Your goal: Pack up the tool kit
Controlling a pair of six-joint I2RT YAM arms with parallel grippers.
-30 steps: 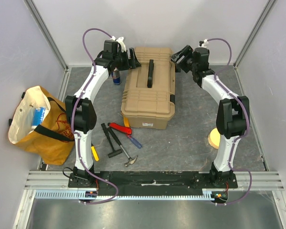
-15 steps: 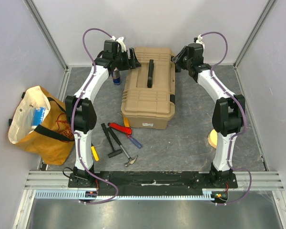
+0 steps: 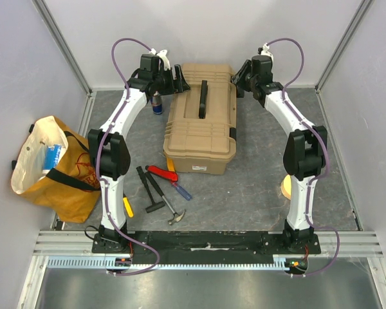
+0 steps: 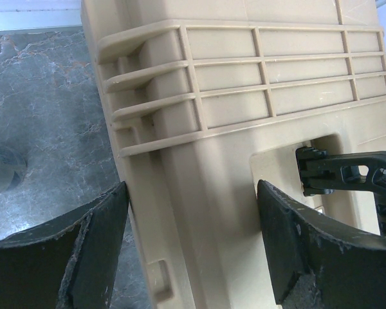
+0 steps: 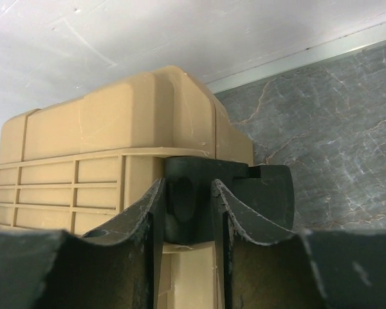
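Toolbox [image 3: 201,129] on bench [image 3: 257,187], lid down. Left hand [image 4: 192,212] spread wide, gripping toolbox left rear corner. Right hand [image 5: 186,187] near-closed at black latch [image 5: 264,193] on toolbox right side; grip uncertain. In front of toolbox: loose tools [image 3: 161,187], unpacked. Early stage.

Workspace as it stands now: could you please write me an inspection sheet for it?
Surface: grey mat, no spills seen.
Job's things: toolbox closed; hammer and red-handled tool loose in front of it.
Clutter: yellow bag at left, can by the toolbox's far left corner, round disc partly hidden at right.
Claws: left claw spread wide, gripping the toolbox's corner; right claw partly closed at the latch.
Cables: purple cable looped over each arm, clear of the tools.
Surroundings: white walls, metal rail in front.
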